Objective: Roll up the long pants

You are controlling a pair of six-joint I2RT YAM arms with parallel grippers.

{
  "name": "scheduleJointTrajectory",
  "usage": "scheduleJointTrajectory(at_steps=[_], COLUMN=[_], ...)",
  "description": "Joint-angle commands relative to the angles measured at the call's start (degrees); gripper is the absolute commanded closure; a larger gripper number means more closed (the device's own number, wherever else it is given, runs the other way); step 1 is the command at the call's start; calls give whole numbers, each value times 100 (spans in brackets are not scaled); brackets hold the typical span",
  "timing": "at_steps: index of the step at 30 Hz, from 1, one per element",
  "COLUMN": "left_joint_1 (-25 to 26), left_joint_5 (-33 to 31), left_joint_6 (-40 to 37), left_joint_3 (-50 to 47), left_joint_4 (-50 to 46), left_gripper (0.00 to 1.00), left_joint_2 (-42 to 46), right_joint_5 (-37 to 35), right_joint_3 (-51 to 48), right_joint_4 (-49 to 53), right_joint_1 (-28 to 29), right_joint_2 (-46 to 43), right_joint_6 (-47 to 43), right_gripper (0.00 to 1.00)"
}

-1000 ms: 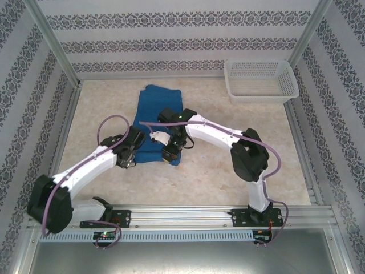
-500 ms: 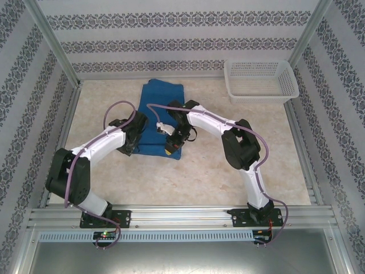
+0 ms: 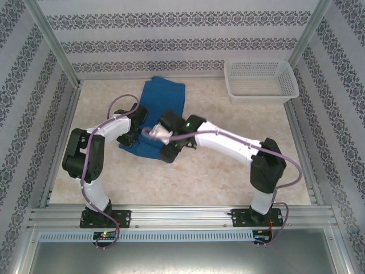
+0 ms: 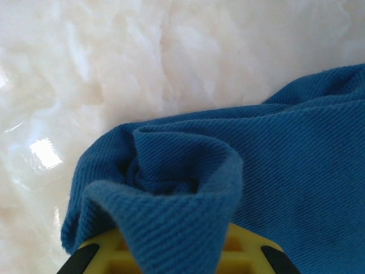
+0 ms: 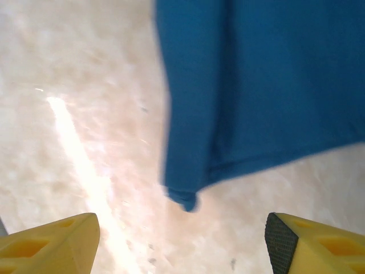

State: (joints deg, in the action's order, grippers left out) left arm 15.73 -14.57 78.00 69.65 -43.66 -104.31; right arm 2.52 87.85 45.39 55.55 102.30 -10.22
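Note:
The long pants (image 3: 165, 100) are royal-blue cloth lying lengthwise at the middle back of the table, with the near end partly rolled. My left gripper (image 3: 130, 139) sits at the roll's left end. In the left wrist view the rolled end of the pants (image 4: 188, 171) curls like a spiral, and my left gripper (image 4: 177, 260) is shut on its fold. My right gripper (image 3: 169, 152) is at the near right corner of the cloth. In the right wrist view my right gripper (image 5: 182, 245) is open, with a corner of the pants (image 5: 268, 85) just ahead of it and bare table between the fingers.
A white mesh basket (image 3: 261, 80) stands at the back right. Metal frame posts and patterned walls close in the marble-look table (image 3: 228, 171) on three sides. Free tabletop lies to the right and in front of the cloth.
My right gripper has opened, let go of the pants and lifted a little. My left arm has folded in closer, still gripping the roll.

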Motion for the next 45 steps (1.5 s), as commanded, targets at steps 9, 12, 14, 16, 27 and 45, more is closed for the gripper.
scheduleJointTrajectory(at_steps=[9,12,14,16,27,45], left_joint_1=[-92,-103,-106,-113,-135,-272], left_joint_5=[235,261,302,339,446,479], left_joint_6=[-255,-262,-263,-272,-302,-694], left_joint_3=[328,322,296,271,-53,-42], left_joint_4=[117,126,154,168,262,184], left_gripper=[100,100,100,100,100,0], left_joint_2=[-348,-358,-361,-351,11,942], right_joint_5=[-2654,-2876,-3021,-3140,-3315,-299], right_joint_3=[-831,-799,-723,-682,-344,950], right_joint_4=[-1325,-1582,-1719,-1922,-2954,-713], right_joint_1=[1106,1180,1195,1197,720,-444], right_joint_2=[618,881,1108,1323,2072,1800], right_joint_6=[-314,-518,-682,-859,-1930,-606], right_gripper=[23,23,23,23,25,100])
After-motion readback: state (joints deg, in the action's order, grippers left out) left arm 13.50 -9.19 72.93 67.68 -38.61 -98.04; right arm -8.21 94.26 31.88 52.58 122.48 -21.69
